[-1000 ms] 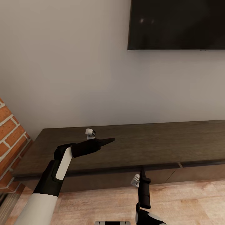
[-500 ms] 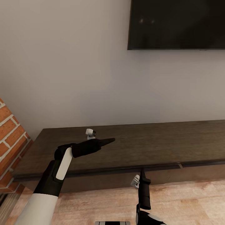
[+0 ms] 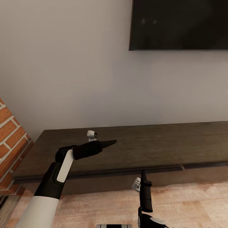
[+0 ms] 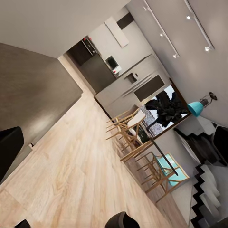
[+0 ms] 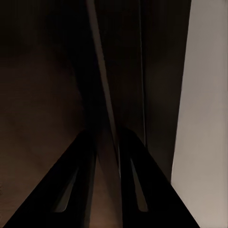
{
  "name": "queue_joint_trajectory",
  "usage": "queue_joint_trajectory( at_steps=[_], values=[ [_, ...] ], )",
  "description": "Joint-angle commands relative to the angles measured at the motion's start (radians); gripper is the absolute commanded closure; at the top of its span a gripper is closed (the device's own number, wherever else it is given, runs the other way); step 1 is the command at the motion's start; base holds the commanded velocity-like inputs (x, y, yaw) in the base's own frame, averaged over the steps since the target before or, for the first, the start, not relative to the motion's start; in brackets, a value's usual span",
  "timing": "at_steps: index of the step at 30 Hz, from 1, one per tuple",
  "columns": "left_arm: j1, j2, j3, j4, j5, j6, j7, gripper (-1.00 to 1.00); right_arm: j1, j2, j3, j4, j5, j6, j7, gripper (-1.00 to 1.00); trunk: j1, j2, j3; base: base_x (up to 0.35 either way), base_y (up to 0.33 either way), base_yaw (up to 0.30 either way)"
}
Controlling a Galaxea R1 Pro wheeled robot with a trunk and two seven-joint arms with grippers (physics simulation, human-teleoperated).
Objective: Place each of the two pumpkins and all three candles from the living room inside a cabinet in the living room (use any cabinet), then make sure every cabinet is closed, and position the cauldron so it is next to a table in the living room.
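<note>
While the right gripper (image 3: pixel 144 173) sits at the cabinet (image 3: pixel 126 148) drawer lip around 12 o'clock, jaws pinching its edge, left's state I can't tell.

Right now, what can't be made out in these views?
- Cabinet drawer insides: hidden behind the dark fronts, head view.
- Right pincer: the drawer edge stands between its fingers; contact is lost in darkness, right wrist view.
- Left pincer: edge-on, its gap is unreadable, head view.

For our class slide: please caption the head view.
Right gripper meets the long dark-brown wooden cabinet's front edge; left gripper hovers above.
</note>
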Motion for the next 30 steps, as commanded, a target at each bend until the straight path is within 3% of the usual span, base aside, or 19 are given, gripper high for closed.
queue_joint_trajectory(
  at_steps=[1,30],
  values=[
    [0.000,0.000,0.000,0.000,0.000,0.000,0.000,-1.00,0.000,0.001,0.056,-0.013,0.011,-0.001,-0.013,1.00,0.000,0.000,0.000,-0.196,0.000,0.000],
    [0.000,-0.002,0.000,0.000,0.000,0.000,0.000,-1.00,0.000,0.000,0.059,-0.014,0.011,-0.001,-0.015,1.00,0.000,0.000,0.000,-0.211,0.000,0.000]
  ],
)
